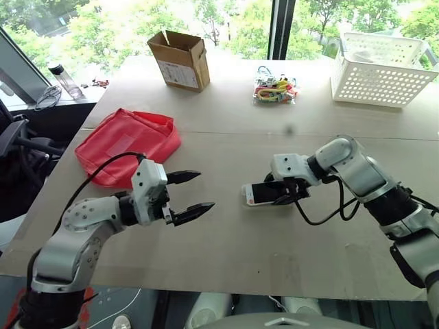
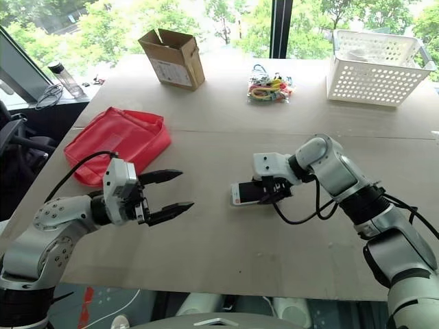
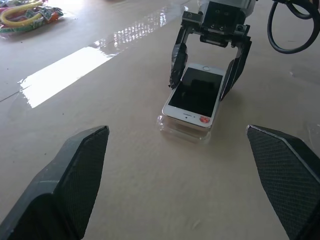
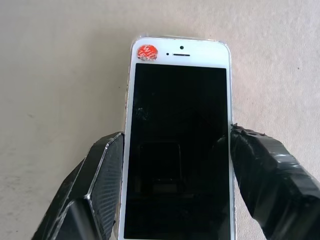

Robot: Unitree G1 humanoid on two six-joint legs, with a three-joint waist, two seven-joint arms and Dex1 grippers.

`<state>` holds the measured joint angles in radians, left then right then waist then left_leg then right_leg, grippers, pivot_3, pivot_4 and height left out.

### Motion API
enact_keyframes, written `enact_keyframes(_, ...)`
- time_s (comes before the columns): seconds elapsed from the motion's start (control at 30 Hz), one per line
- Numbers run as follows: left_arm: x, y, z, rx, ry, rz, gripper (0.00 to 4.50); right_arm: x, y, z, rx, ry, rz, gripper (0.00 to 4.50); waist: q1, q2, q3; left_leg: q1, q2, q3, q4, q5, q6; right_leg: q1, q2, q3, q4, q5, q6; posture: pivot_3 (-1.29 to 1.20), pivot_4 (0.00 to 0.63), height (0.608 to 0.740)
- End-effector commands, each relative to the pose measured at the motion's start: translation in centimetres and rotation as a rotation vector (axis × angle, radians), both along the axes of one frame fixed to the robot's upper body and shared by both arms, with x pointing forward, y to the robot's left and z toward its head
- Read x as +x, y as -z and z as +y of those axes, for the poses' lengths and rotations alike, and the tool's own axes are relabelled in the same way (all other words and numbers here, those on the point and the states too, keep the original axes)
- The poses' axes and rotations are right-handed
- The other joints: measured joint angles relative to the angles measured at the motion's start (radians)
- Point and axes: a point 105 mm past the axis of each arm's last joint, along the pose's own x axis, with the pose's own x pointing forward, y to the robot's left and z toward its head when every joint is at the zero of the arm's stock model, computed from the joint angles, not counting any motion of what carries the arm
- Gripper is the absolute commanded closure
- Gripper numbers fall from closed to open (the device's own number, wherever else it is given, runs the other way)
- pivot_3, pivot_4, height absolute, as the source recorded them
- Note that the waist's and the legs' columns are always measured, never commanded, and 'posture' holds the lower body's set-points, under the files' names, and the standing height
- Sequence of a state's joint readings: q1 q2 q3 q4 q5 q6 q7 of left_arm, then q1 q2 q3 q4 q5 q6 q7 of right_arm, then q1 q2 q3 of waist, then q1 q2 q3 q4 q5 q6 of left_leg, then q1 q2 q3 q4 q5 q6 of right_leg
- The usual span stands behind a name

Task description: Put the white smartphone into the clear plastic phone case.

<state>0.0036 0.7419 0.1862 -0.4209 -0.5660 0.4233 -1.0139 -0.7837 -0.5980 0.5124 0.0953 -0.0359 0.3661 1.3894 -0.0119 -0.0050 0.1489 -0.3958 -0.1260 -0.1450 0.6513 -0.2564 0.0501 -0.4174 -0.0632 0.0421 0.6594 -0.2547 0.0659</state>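
**Phone gripped over its clear shell at mid-table**

Fingers of the right gripper (image 1: pixel 280 194) clamp the long edges of the white smartphone with black screen (image 3: pixel 196 95), one black finger (image 4: pixel 97 185) on each side. The phone lies screen-up right of centre in the left eye view, its free end, marked by a small red sticker (image 4: pixel 146 51), pointing toward the picture's left. Under that end the thin clear plastic phone case (image 3: pixel 182 131) rests flat on the table, its rim showing just past the phone's edge; whether the phone is fully seated in it cannot be told.

Lower left of the frame, the left gripper (image 1: pixel 191 195) hangs above the table with its two black fingers spread wide, holding nothing and well apart from the phone.

Farther out on the pale wooden table (image 1: pixel 233 253) lie a red fabric pouch (image 1: pixel 127 142) at left, a brown cardboard box (image 1: pixel 180 59) at upper left, a bundle of coloured cables (image 1: pixel 275 89) at upper centre, and a white perforated plastic basket (image 1: pixel 382 68) at upper right.
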Motion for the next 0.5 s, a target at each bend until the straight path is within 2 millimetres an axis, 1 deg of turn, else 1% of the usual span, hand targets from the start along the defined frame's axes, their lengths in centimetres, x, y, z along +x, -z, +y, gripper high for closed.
enact_keyframes(0.03, -0.28, -0.72, -0.21, 0.02, 0.024, -0.043, 0.0, -0.32, -0.51, 0.53, -0.006, -0.028, -0.019, 1.7, 0.0, 0.0, 0.0, 0.0, 0.0, 0.0, 0.0, 0.0, 0.0, 0.0, 0.0, 0.0, 0.0, 0.0, 0.0, 0.0, 0.15, 0.74)
enact_keyframes(0.3, -0.35, -0.8, -0.12, 0.029, 0.029, -0.043, 0.0, -0.15, -0.23, 0.4, -0.021, 0.003, -0.016, 1.7, 0.0, 0.0, 0.0, 0.0, 0.0, 0.0, 0.0, 0.0, 0.0, 0.0, 0.0, 0.0, 0.0, 0.0, 0.0, 0.0, 0.15, 0.74)
enact_keyframes(0.5, -0.32, -0.79, 0.0, 0.034, 0.028, -0.045, 0.0, -0.39, -0.09, 0.27, -0.031, 0.031, 0.0, 1.7, 0.0, 0.0, 0.0, 0.0, 0.0, 0.0, 0.0, 0.0, 0.0, 0.0, 0.0, 0.0, 0.0, 0.0, 0.0, 0.0, 0.15, 0.74)
